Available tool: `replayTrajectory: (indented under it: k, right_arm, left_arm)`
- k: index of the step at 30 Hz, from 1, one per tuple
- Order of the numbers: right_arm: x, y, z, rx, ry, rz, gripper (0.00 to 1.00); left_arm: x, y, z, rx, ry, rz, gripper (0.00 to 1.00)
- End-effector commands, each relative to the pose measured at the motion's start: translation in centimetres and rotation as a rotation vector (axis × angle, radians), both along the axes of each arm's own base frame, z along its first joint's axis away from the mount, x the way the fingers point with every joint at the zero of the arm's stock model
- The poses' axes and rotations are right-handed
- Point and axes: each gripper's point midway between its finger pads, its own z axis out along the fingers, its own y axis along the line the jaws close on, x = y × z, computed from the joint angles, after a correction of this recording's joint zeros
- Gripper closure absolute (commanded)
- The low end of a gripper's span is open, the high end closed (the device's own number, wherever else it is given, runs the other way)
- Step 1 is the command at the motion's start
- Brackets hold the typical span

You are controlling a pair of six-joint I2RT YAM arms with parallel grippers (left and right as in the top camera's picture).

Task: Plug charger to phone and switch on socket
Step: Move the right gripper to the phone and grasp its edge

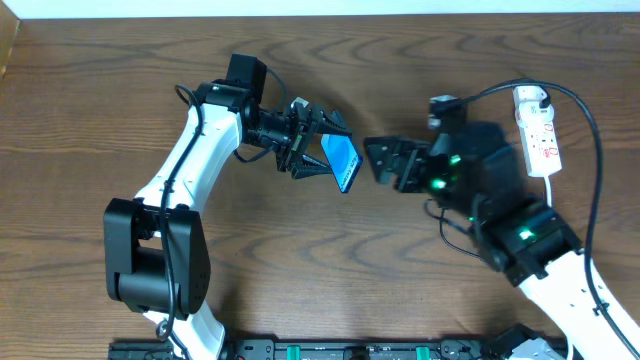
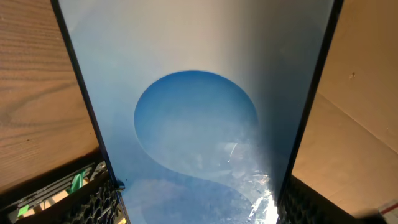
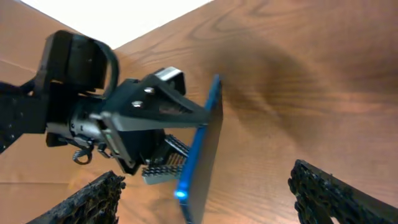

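Observation:
The phone hangs above the wooden table, its light-blue screen with a darker circle filling the left wrist view. My left gripper is shut on the phone, a finger pressed on each long edge. My right gripper stands open just right of the phone. In the right wrist view the phone shows edge-on, its free end between my spread fingers, touching neither. The socket lies at the far right with a white adapter in it. The charger's black cable arcs from there; its plug tip is hidden.
The brown wooden table ends at a white strip along the far edge. A black rail runs along the front edge between the two arm bases. The right arm's body sits just below the socket.

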Motion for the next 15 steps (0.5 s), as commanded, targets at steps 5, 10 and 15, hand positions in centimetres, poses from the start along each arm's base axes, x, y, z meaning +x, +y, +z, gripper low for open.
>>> replayTrajectory:
  k: [5, 10, 15]
  right_arm:
    - [-0.4, 1.8, -1.1, -0.100, -0.023, -0.102, 0.18]
    - [-0.3, 3.3, -3.6, -0.132, 0.031, -0.123, 0.19]
    - [0.2, 3.8, -6.1, -0.110, 0.124, -0.177, 0.26]
  left_arm:
    - [-0.1, -0.1, 1.3, -0.045, -0.013, -0.004, 0.32]
    - [-0.1, -0.1, 1.3, -0.045, -0.013, -0.004, 0.32]
    - [-0.1, -0.1, 1.3, -0.045, -0.013, -0.004, 0.32]
